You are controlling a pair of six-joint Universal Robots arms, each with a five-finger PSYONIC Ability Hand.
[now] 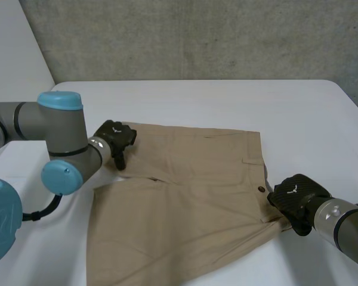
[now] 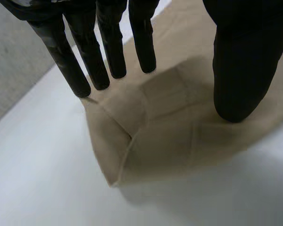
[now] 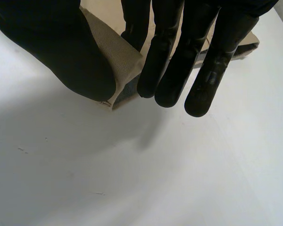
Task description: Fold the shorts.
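My black right hand (image 3: 61, 52) pinches a corner of the tan woven-cloth shorts (image 3: 118, 61) between thumb and straight fingers (image 3: 212, 70); the corner's tip pokes out beside my thumb tip, over the smooth white table (image 3: 132, 179)

Bare robot lab or test room, plain white table (image 1: 227, 98), rough grey concrete wall (image 1: 197, 36) behind

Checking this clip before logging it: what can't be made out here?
- Head view: the shorts' near-left corner is cut off by the lower edge.
- Head view: the right robot hand hides the corner it pinches.
- Head view: the left robot hand covers the far-left corner.
- Left wrist view: its thumb hides cloth beneath.
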